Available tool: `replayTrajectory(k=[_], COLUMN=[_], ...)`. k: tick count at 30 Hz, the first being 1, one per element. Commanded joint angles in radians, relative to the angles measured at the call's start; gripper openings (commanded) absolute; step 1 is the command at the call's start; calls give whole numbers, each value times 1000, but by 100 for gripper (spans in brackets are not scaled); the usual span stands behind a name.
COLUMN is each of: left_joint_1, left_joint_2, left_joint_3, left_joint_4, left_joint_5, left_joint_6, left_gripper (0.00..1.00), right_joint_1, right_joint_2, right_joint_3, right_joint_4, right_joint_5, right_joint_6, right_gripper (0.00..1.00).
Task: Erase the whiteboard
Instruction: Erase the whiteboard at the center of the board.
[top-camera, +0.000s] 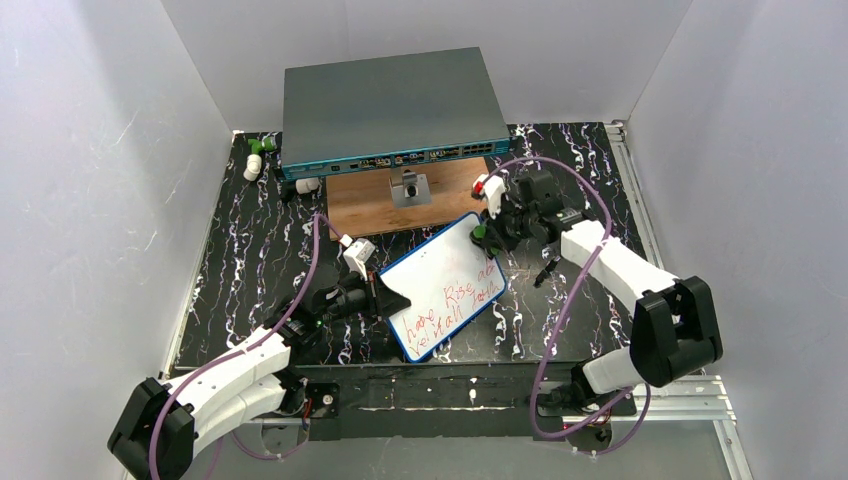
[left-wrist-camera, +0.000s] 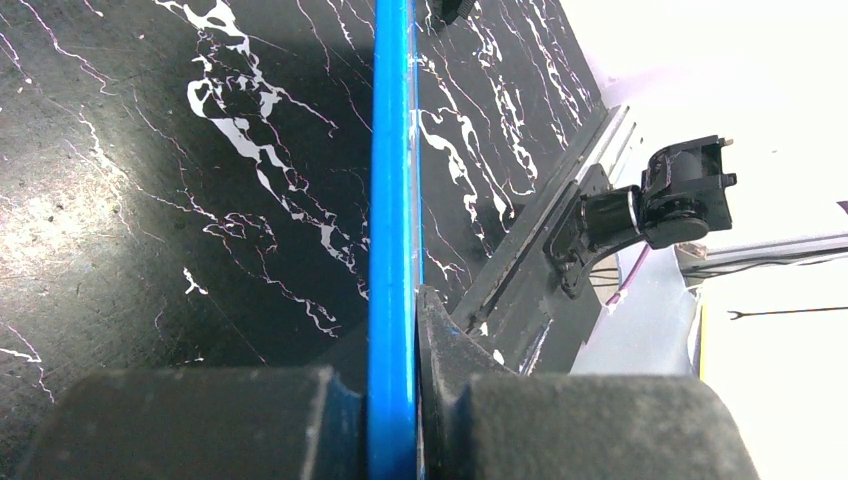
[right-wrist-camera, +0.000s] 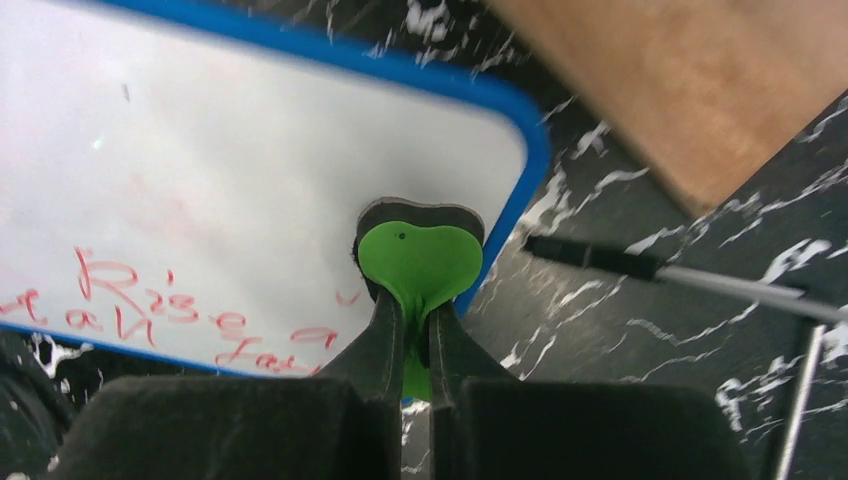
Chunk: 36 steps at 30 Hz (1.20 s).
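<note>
We start at the whiteboard (top-camera: 440, 275), dead centre of the top view, turned at a slant over the black marbled table (top-camera: 250, 260). Red handwriting (top-camera: 455, 300) fills its lower half and the upper half looks white. It does not lie flat on the table but is held up above it.

At the board's left edge the left hand (top-camera: 392, 300) is clamped tight. In the left wrist view the blue frame (left-wrist-camera: 392, 200) runs straight up between the two fingers, pinched on both sides.

Up at the board's upper right corner, the right hand (right-wrist-camera: 410, 320) is closed on a green heart-shaped eraser (right-wrist-camera: 420, 255) with a dark pad under it. In the right wrist view it sits over the white surface just inside the blue rim.

Just beyond that corner lies a brown wooden board (top-camera: 450, 195), and behind it, at the top of the frame, the big grey-teal switch box (top-camera: 390, 105). A thin black-tipped stick (right-wrist-camera: 620, 265) lies on the table to the right.
</note>
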Motion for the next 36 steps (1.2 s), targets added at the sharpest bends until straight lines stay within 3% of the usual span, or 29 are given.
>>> replayTrajectory(k=[1, 5, 19, 31, 36], left_joint_1=[-18, -19, -21, -21, -24], left_joint_2=[9, 5, 5, 16, 9], left_joint_3=[-7, -8, -7, -4, -5], left_joint_4=[-58, -60, -58, -60, -66], left_joint_5=[107, 108, 106, 110, 107], left_joint_6=[69, 69, 73, 73, 73], left_gripper=[0, 0, 0, 0, 0], right_joint_1=[6, 6, 6, 7, 7], right_joint_2=[49, 76, -29, 28, 85], right_joint_3=[148, 153, -115, 153, 183], right_joint_4=[72, 83, -45, 29, 7], right_joint_5=[-4, 16, -29, -6, 21], right_joint_6=[55, 71, -96, 24, 30], right_gripper=[1, 1, 1, 1, 1])
